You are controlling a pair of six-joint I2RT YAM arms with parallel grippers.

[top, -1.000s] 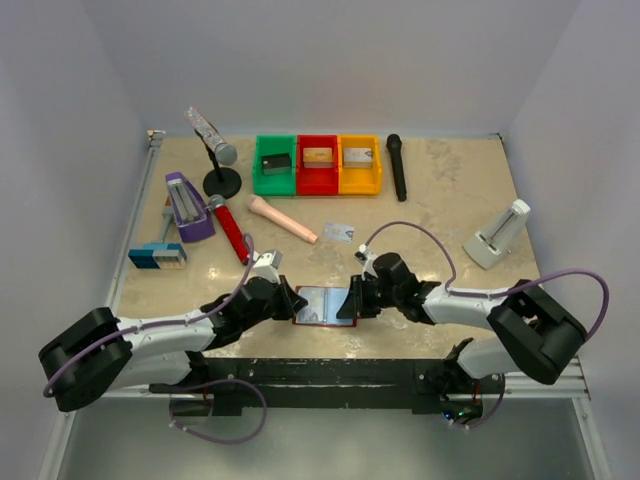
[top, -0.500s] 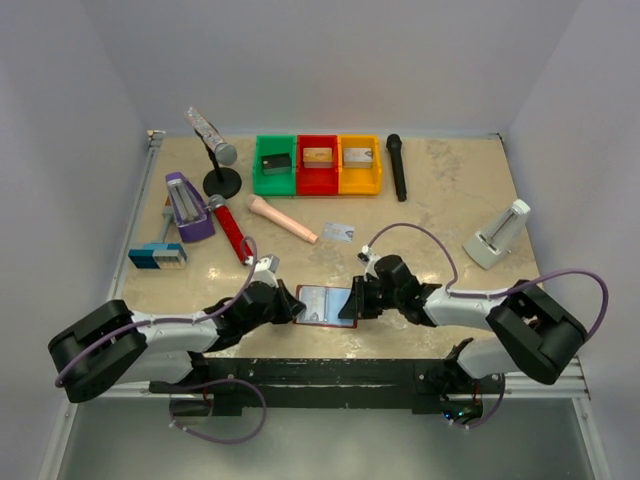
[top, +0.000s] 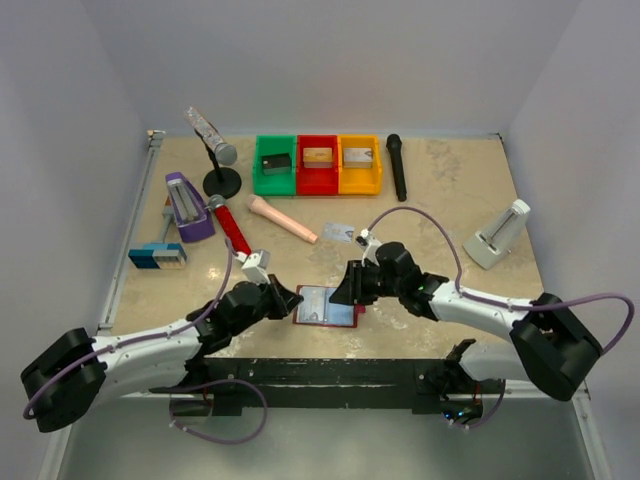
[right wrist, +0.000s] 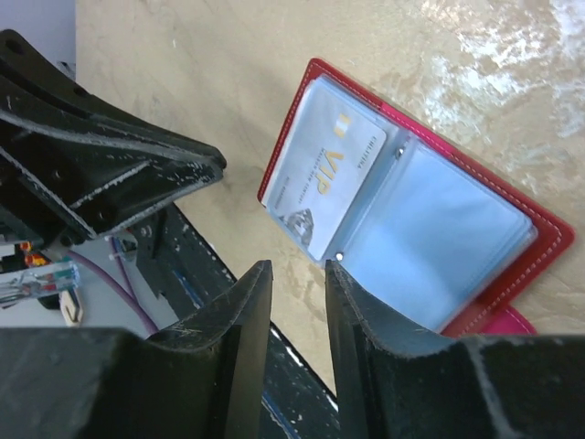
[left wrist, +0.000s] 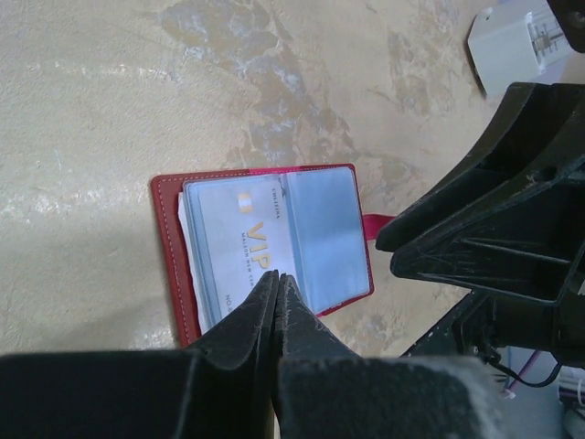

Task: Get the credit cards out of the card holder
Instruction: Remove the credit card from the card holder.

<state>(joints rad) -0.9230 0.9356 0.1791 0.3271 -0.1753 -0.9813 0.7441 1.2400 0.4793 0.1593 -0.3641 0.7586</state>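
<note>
The near edge of the table (top: 450,200) runs just behind both grippers, with bare top ahead up to a loose card (top: 340,232). Both arms reach low and inward: the left gripper (top: 293,299) is pinched shut on nothing, the right gripper (top: 342,292) parted a crack and empty. The card holder (top: 326,306) lies open between them, the left tips over its silver card (left wrist: 239,233).

We hold our left arm (top: 150,345) and right arm (top: 480,303) low and angled inward, the 2 wrists nearly facing each other. Our left gripper (top: 290,298) has its fingers pressed flat together, while our right gripper (top: 338,290) shows a narrow, empty gap between its fingers.
</note>
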